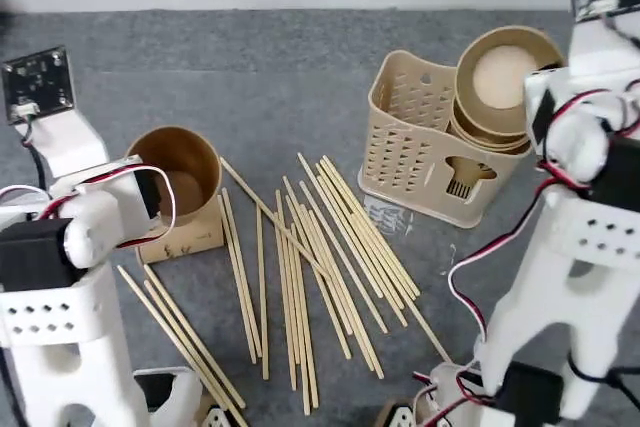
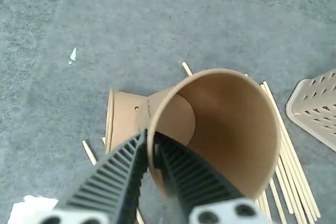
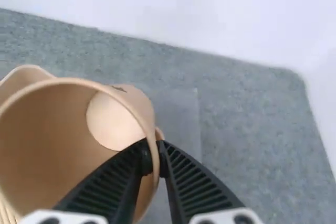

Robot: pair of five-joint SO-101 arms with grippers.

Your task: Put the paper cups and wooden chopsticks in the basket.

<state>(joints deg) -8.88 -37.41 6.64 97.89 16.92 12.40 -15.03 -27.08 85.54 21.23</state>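
Two cups hang by their rims: our left gripper pinches a paper cup above the table, and our right gripper pinches a second cup over the basket, likely for nesting. The chopsticks lie loose between them.

High camera looks down over the table from behind both arms. Wrist cameras sight along the left gripper and right gripper, very close in — basket corner shared with the left wrist view.
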